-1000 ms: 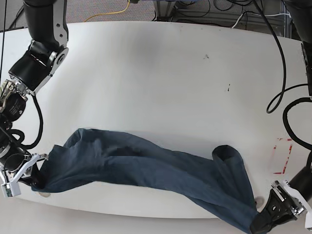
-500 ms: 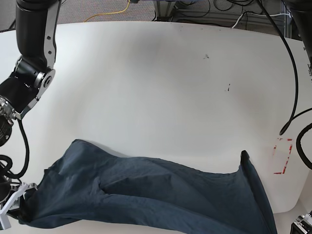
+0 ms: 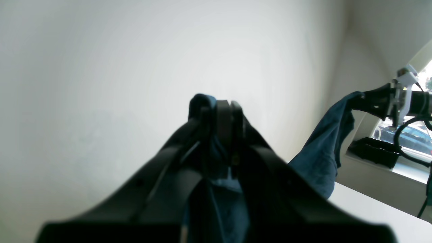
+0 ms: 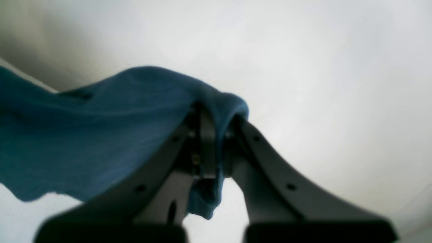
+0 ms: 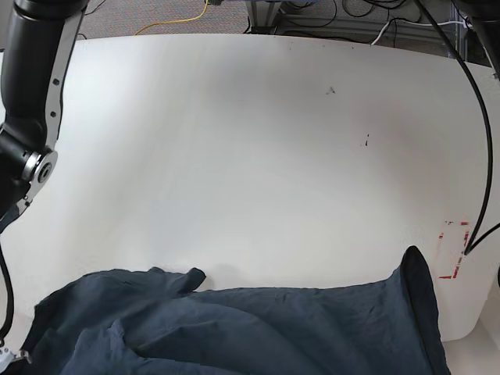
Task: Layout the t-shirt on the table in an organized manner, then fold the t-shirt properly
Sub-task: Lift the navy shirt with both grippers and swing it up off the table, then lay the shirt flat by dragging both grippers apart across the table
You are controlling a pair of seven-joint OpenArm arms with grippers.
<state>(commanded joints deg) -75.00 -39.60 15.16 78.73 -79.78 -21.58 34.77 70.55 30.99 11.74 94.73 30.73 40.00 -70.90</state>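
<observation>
The dark navy t-shirt hangs stretched across the bottom of the base view, raised above the near edge of the white table. My left gripper is shut on a bunched bit of the t-shirt. My right gripper is shut on a fold of the t-shirt that drapes over its fingers. The left wrist view also shows the right gripper holding the far end of the hanging t-shirt. Both sets of fingertips are outside the base view.
A red tape mark lies near the table's right edge. Small dark specks dot the tabletop. The left arm's dark links rise along the left edge. Cables run behind the far edge.
Both grippers have risen with the t-shirt and moved toward the near edge, leaving the base view. The shirt now spans the bottom of that view, wider and closer to the camera.
</observation>
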